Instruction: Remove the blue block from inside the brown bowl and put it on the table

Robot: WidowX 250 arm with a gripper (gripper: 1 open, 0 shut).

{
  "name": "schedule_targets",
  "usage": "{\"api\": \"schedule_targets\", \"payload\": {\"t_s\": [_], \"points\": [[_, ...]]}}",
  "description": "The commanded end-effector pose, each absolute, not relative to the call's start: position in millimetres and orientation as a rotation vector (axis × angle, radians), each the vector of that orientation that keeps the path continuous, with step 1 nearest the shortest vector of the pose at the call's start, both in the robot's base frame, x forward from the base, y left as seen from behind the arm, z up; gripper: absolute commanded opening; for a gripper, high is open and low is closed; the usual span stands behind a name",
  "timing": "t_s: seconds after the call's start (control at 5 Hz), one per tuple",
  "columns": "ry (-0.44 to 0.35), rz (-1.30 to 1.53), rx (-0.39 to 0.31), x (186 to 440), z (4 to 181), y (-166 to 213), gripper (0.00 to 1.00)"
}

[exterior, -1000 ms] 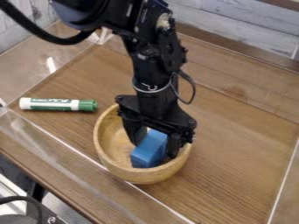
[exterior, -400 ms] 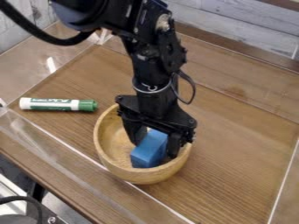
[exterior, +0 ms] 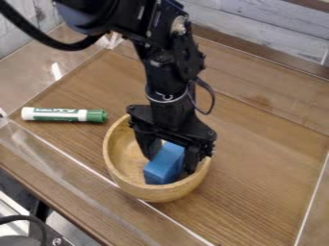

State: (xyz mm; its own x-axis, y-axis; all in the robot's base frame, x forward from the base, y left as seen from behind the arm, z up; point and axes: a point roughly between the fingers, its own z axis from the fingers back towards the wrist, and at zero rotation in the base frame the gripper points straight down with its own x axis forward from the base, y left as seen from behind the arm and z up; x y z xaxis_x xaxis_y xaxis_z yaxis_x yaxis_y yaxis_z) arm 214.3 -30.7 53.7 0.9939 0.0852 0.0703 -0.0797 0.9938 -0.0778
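Observation:
The blue block [exterior: 162, 163] lies inside the brown bowl [exterior: 123, 168], which stands on the table [exterior: 257, 183] near its front edge. My gripper [exterior: 170, 154] points straight down into the bowl, open, with one black finger on either side of the block's upper end. The fingertips are low in the bowl and partly hide the block's top. I cannot tell whether the fingers touch the block.
A green-and-white marker [exterior: 62, 115] lies on the table to the left of the bowl. Low clear plastic walls [exterior: 38, 144] edge the tabletop. The black arm [exterior: 161, 48] rises from the bowl toward the upper left.

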Motion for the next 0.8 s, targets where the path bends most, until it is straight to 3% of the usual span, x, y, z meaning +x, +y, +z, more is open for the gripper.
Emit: {"api": "schedule_targets", "payload": {"t_s": [0.0, 0.6], "points": [[-0.12, 0.086, -0.082, 220.2, 62.8, -31.4, 1.0], [-0.121, 0.095, -0.08, 221.4, 54.0, -31.5, 1.0]]}}
